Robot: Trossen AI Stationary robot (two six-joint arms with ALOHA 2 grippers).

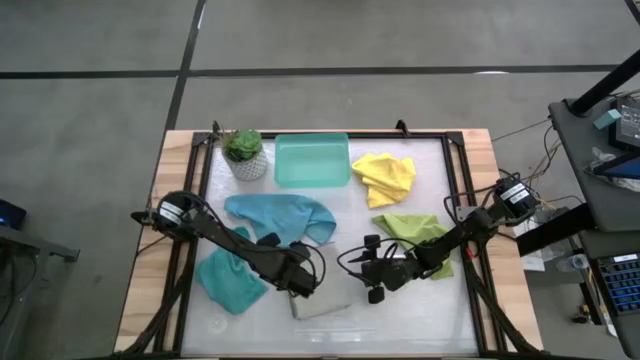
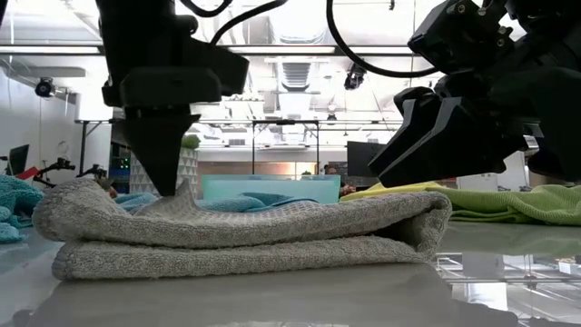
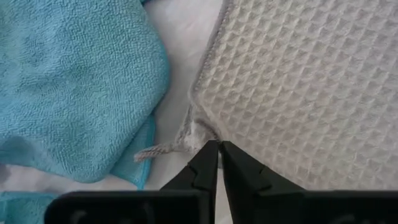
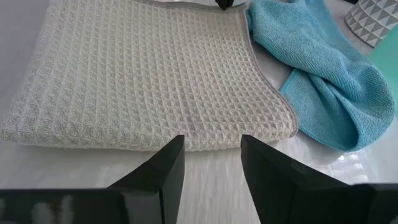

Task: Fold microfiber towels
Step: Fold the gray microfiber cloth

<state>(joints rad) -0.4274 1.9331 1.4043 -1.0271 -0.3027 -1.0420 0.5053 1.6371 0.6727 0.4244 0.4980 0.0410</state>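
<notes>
A light grey towel (image 1: 322,303) lies folded in two layers near the table's front, its fold (image 2: 427,218) toward the right. My left gripper (image 3: 217,148) points down, shut on the towel's far left corner. My right gripper (image 4: 211,155) is open and empty, just right of the towel's folded edge and above the table (image 2: 436,136). Two teal-blue towels (image 1: 282,215) (image 1: 230,282) lie crumpled at the left. A yellow towel (image 1: 385,178) and a lime green one (image 1: 420,232) lie crumpled at the right. My left gripper pinches the grey towel's far left corner (image 3: 198,132) between its two fingertips, by the hem. The fingers come from above, pointing down. The corner stands up in a small peak (image 2: 186,193); the rest of the towel lies flat on the table.
A rigid teal tray (image 1: 312,160) and a potted plant (image 1: 245,155) stand at the table's far edge. A dark frame (image 1: 455,200) runs around the work surface. Bare table shows in front of the grey towel and at the front right.
</notes>
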